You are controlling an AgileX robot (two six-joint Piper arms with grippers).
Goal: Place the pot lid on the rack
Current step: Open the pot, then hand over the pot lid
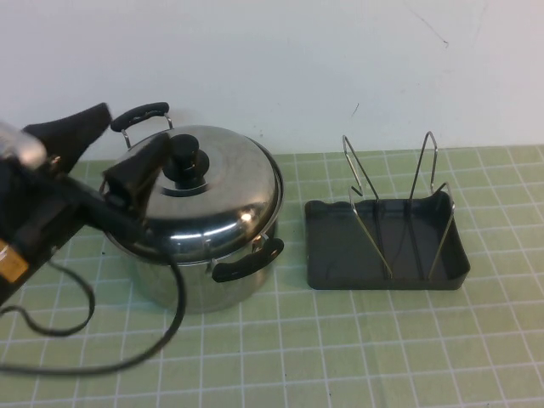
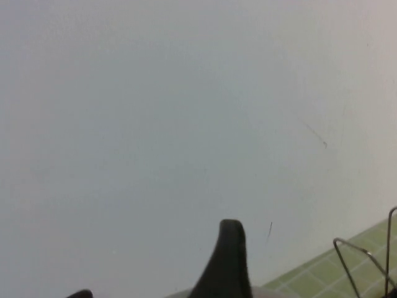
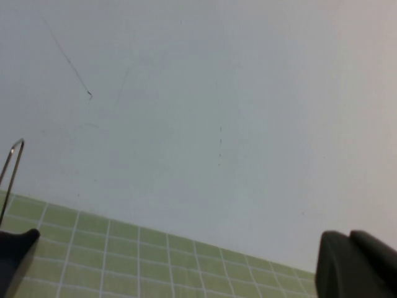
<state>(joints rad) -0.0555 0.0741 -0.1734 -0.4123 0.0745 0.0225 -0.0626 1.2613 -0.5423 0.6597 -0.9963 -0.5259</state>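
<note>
The pot lid [image 1: 223,183], domed shiny steel with a black knob [image 1: 187,158], sits on the deep steel pot [image 1: 204,276] at the table's left. My left gripper [image 1: 132,127] is open at the lid's left side; its near finger [image 1: 136,167] is short of the knob and its far finger [image 1: 81,126] lies behind, with the knob outside the gap. The rack [image 1: 382,246], silver wire loops in a dark grey tray, stands empty to the pot's right. In the left wrist view one finger [image 2: 228,261] and a rack wire [image 2: 353,264] show. My right gripper [image 3: 180,242] is shut, facing the wall, and is out of the high view.
The pot has black handles at the back [image 1: 140,112] and the front [image 1: 248,260]. A black cable [image 1: 161,331] loops over the green gridded mat in front of the pot. A white wall [image 1: 340,59] closes the back.
</note>
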